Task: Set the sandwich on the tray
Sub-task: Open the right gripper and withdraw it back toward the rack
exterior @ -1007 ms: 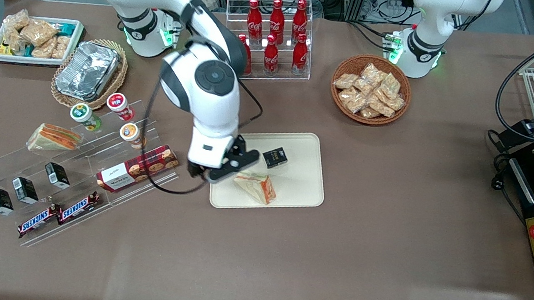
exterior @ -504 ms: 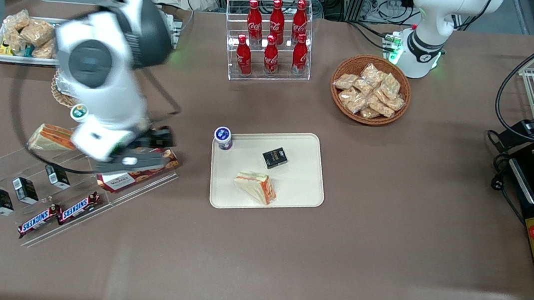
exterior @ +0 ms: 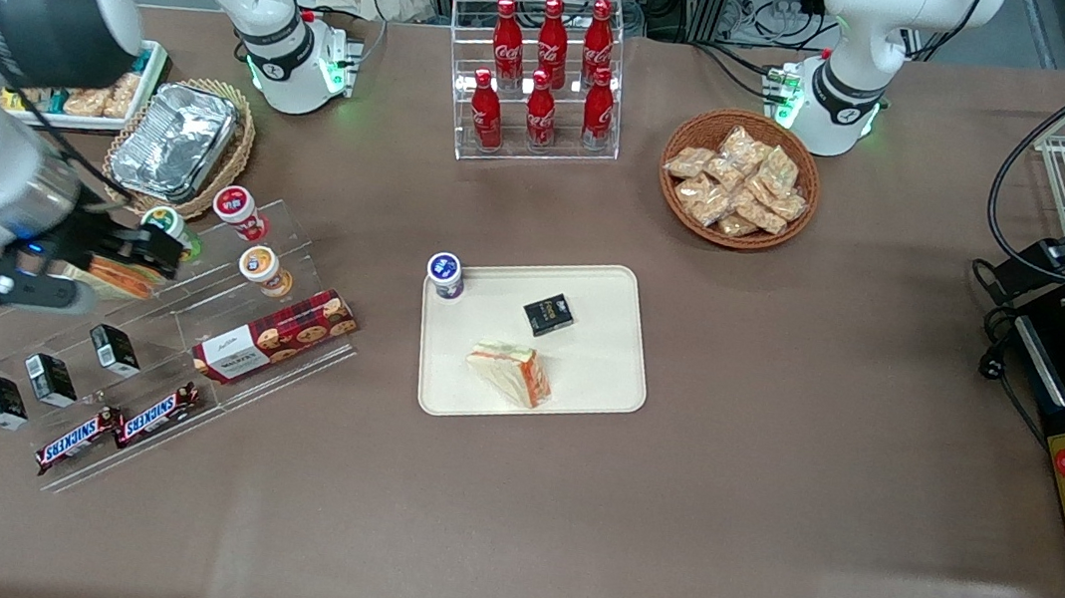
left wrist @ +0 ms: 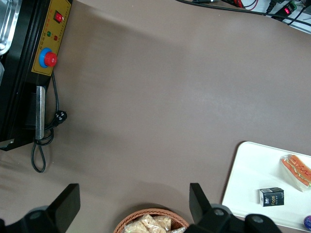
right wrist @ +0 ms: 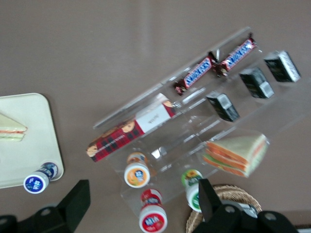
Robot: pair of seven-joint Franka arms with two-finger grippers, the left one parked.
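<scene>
The sandwich (exterior: pixel 509 372), a clear-wrapped white-bread wedge, lies flat on the cream tray (exterior: pixel 596 372), nearer the front camera than a small black box (exterior: pixel 548 314). Both also show in the parked arm's wrist view, the sandwich (left wrist: pixel 297 170) on the tray (left wrist: pixel 250 174). My gripper (exterior: pixel 84 273) hangs open and holds nothing, well away from the tray toward the working arm's end of the table, above the clear display stand. In its wrist view the gripper (right wrist: pixel 142 195) spreads wide over small cups, and only a sliver of the sandwich (right wrist: pixel 9 132) on the tray (right wrist: pixel 29 145) shows.
A browner wedge sandwich (right wrist: pixel 236 153) with orange filling sits on the acrylic stand (exterior: pixel 187 340) with cups, a cookie box (exterior: pixel 276 335), small black boxes and Snickers bars. A purple-capped cup (exterior: pixel 444 274) stands on the tray's corner. A cola rack (exterior: pixel 544 70), snack basket (exterior: pixel 739 177) and foil container (exterior: pixel 174 141) stand farther from the camera.
My arm has swung from high above the tray's edge to over the display stand at the working arm's end. The sandwich stays on the tray, untouched.
</scene>
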